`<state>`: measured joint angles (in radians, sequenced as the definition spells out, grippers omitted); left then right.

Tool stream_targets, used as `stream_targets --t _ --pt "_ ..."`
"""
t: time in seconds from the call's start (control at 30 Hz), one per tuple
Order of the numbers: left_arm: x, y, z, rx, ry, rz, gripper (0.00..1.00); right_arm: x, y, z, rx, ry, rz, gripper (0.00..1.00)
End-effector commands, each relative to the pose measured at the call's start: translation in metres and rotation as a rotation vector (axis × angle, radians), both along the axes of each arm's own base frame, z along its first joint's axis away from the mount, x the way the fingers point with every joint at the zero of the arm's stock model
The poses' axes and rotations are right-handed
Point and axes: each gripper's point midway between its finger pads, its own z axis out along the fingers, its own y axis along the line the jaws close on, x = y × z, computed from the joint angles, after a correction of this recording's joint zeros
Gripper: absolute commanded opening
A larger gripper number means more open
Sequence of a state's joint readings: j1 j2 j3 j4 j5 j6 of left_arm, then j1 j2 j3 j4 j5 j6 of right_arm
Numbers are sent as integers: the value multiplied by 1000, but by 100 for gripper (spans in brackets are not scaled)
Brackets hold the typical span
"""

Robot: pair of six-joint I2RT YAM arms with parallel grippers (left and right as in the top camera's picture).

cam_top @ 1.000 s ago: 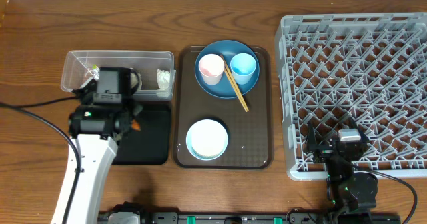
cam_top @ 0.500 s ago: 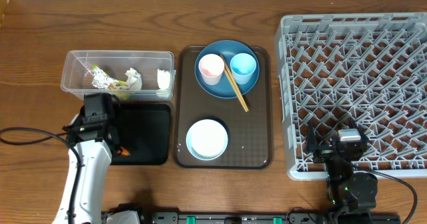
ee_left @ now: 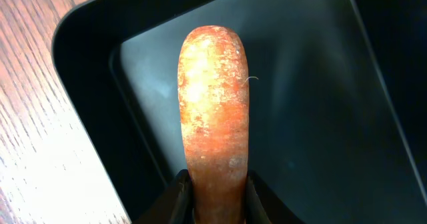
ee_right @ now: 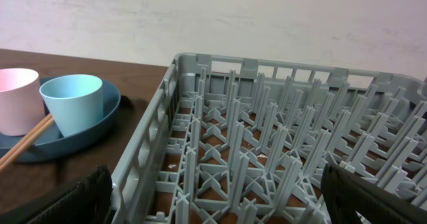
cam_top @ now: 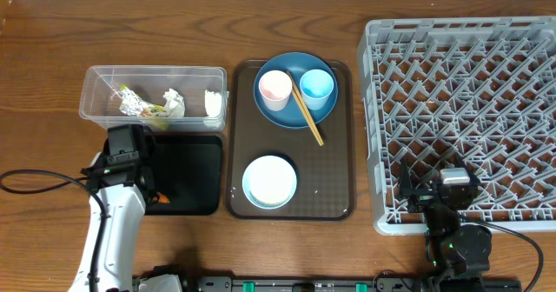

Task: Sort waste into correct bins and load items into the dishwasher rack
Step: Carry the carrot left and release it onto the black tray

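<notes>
While the left gripper [ee_left: 213, 192] clamps the butt of the orange carrot [ee_left: 213, 97] over a corner of the black tray [ee_left: 320, 117], waste-sorting looks near done: the next move is probably to lower and release it, and the right gripper [ee_right: 217, 207] sits splayed and empty by the dishwasher rack [ee_right: 267, 151].

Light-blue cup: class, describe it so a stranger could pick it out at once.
Find the brown tray left of the grey rack. Its far end holds a dark-blue plate with two cups. The light-blue cup is the one nearer the rack, beside the pink cup.
</notes>
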<state>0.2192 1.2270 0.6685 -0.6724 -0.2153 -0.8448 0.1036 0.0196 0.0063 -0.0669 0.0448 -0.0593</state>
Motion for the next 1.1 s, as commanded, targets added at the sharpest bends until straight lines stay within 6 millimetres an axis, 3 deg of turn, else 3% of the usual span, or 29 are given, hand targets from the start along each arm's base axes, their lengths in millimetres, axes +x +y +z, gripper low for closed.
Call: stream_targets --t 0.0,0.07,0.2,0.4,0.6,0.73,0.83,0.93,1.07 --pt "-7 1 -8 -2 12 27 26 0 6 -2 -10 7 21 99" --pt "-7 1 -9 -2 13 27 27 0 6 -2 -11 6 21 99" --pt "-6 1 -9 -1 8 26 41 0 6 -2 -11 6 21 99" --pt "4 3 -4 14 -27 1 44 0 6 -2 -11 6 21 99" --pt "36 -3 42 1 -122 -140 45 0 6 -2 -10 7 21 99" --pt "61 -32 87 -95 -248 -348 45 0 6 -2 -10 7 21 99" --pt "66 -59 115 -198 -320 -461 49 0 6 -2 -10 7 21 99" --pt "62 -83 126 -290 -330 -570 49 0 6 -2 -11 6 21 99" --pt "51 -109 121 -337 -276 -667 49 0 6 -2 -10 7 21 99"
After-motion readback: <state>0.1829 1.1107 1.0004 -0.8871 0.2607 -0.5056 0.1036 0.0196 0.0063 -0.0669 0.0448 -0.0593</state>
